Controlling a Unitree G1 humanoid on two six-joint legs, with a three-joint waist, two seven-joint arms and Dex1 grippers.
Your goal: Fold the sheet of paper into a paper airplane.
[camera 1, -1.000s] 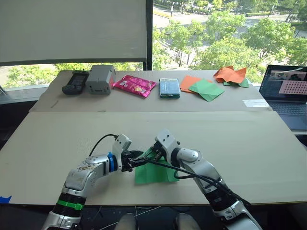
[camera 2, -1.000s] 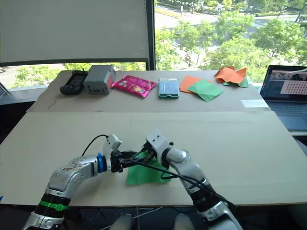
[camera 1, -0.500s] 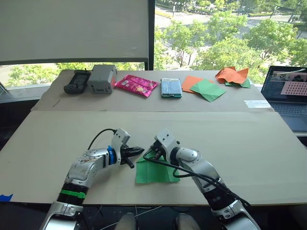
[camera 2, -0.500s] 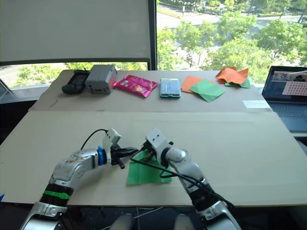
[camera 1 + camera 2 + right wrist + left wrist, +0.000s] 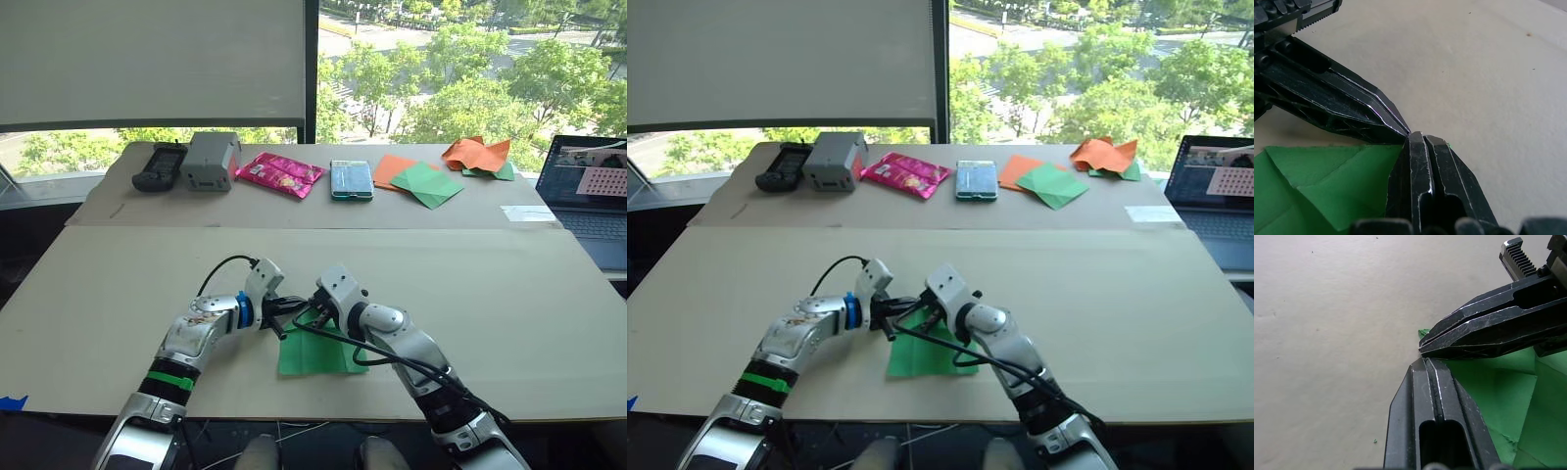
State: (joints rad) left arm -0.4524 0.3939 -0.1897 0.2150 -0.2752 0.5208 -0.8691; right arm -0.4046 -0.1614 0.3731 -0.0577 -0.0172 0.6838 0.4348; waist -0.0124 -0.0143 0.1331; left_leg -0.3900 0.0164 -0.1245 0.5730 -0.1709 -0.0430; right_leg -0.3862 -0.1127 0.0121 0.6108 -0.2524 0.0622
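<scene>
The bright green sheet of paper [image 5: 318, 354] lies flat near the front edge of the table, with crease lines across it [image 5: 1322, 176]. My right gripper [image 5: 1419, 134] is shut and lies on the sheet's far left corner. Green shows on both sides of its fingers, so the paper passes beneath them. My left gripper [image 5: 1425, 361] is shut too. It comes in from the left, and its tip meets the right gripper's tip at that corner. The left gripper lies along the paper's edge [image 5: 1508, 396] with nothing seen between its fingers.
Along the back board lie a black remote [image 5: 157, 166], a grey box [image 5: 209, 161], a pink packet [image 5: 279, 174], a teal case [image 5: 351, 179], orange and green sheets [image 5: 419, 182] and crumpled orange paper [image 5: 477, 154]. A laptop [image 5: 593, 191] stands at the far right.
The left gripper was open at the paper's edge, then pulled back left and shut. It has now come right to touch the right gripper's tip. The right gripper stayed put.
</scene>
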